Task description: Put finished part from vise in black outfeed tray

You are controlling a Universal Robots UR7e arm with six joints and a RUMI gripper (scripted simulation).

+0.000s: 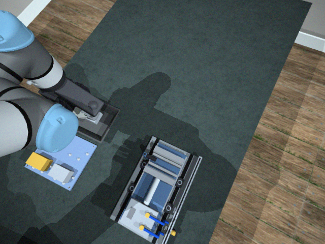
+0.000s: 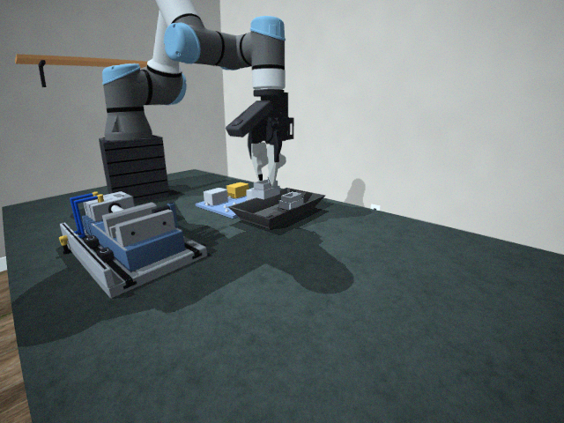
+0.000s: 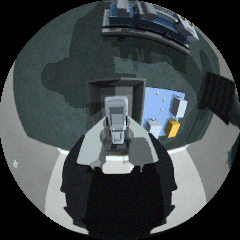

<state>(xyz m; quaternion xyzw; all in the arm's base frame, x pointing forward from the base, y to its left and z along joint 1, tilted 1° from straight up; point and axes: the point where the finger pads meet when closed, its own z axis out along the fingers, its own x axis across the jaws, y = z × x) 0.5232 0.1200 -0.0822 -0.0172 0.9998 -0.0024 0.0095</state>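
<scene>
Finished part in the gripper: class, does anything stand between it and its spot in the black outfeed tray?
Nothing visible does. The gripper holds the finished part just above the black outfeed tray; the part already there lies to one side, apart from it.

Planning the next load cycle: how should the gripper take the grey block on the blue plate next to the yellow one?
Come straight down and pinch the grey block's two long flat sides. Its top is exposed, while the yellow block crowds one end.

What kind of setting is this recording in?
Probably a machine-tending bench set up in a plain room: a vise on rails, a black outfeed tray holding a finished part, and a blue fixture plate with raw blocks, on a dark mat.
</scene>
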